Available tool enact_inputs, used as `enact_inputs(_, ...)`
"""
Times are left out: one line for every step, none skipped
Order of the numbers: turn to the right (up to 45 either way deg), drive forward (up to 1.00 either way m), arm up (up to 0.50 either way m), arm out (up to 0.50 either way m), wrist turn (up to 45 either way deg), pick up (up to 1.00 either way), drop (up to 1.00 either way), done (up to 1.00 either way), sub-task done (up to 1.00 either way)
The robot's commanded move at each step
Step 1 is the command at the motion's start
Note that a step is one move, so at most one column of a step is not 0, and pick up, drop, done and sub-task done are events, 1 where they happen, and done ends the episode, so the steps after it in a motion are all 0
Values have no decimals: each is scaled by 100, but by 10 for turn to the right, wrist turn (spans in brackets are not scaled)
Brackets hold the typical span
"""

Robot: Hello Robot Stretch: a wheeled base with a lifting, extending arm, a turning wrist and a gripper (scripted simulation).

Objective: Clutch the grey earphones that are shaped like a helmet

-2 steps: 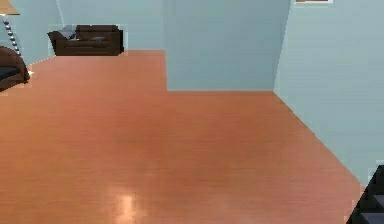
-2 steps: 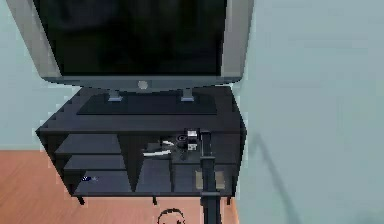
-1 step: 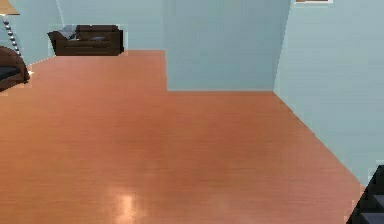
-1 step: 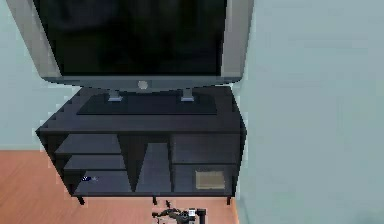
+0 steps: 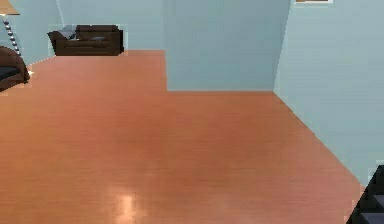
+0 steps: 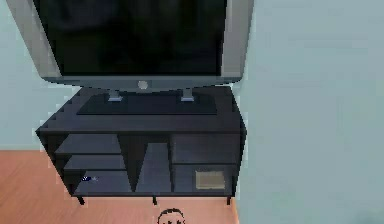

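Observation:
A small grey rounded thing (image 6: pixel 171 216), dome-shaped like a helmet, lies on the wooden floor at the arm side view's bottom edge. It sits just in front of a dark TV stand (image 6: pixel 150 125); only its upper part is inside the picture.
A large flat TV (image 6: pixel 135 40) stands on the TV stand, whose open shelves hold a small blue item (image 6: pixel 87 179) and a flat tan item (image 6: pixel 210 180). A pale blue wall (image 6: pixel 320 110) is behind. In the forward view lie open wooden floor (image 5: pixel 150 140), a dark sofa (image 5: pixel 88 41), a dark chair (image 5: pixel 10 68) and a dark furniture corner (image 5: pixel 372 198).

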Motion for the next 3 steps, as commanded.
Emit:
enact_inputs(0,0,0,0,0,100,0,0,0)
enact_inputs(0,0,10,0,0,0,0,0,0)
enact_inputs(0,0,0,0,0,0,0,100,0)
